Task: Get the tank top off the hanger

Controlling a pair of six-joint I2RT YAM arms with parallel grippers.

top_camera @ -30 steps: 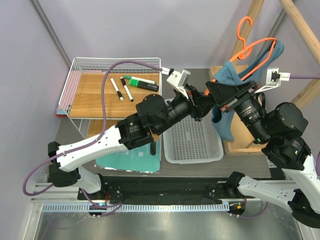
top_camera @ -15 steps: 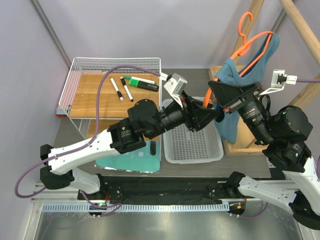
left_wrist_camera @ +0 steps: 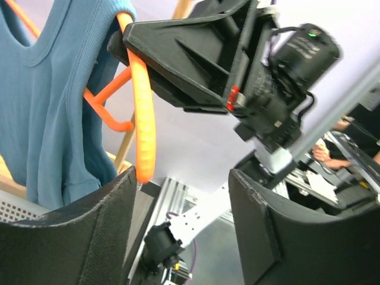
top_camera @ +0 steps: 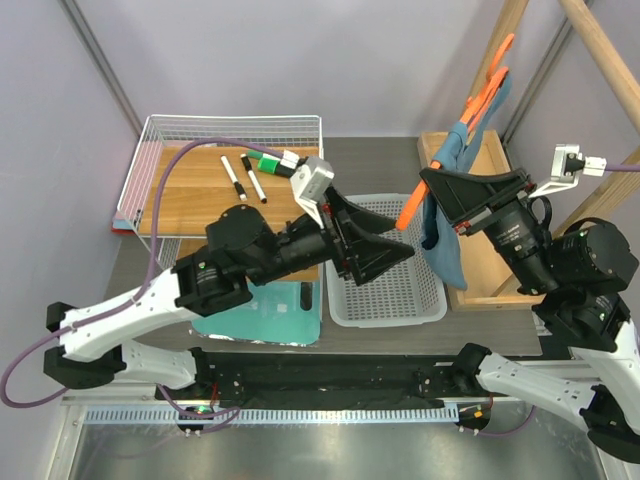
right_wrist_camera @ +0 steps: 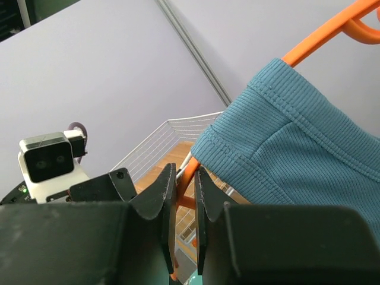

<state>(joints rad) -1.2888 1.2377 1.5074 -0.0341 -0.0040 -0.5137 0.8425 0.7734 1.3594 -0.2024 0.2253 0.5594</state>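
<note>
- The right jaws are clenched on the hanger (right_wrist_camera: 320,34), and the wrist view shows its orange bar pinched between both fingers near the lower end.
- The hanger is held up in the air, steeply tilted, above the right side of the basket (top_camera: 388,321).
- The tank top (top_camera: 446,248) is on the hanger, with a strap over the bar and its body hanging just beside the basket's right rim.
- The left jaws are released, spread wide and empty. They are raised over the basket, close to the hanger's lower end; contact cannot be told.
- The basket sits on the surface (top_camera: 392,160).
</note>
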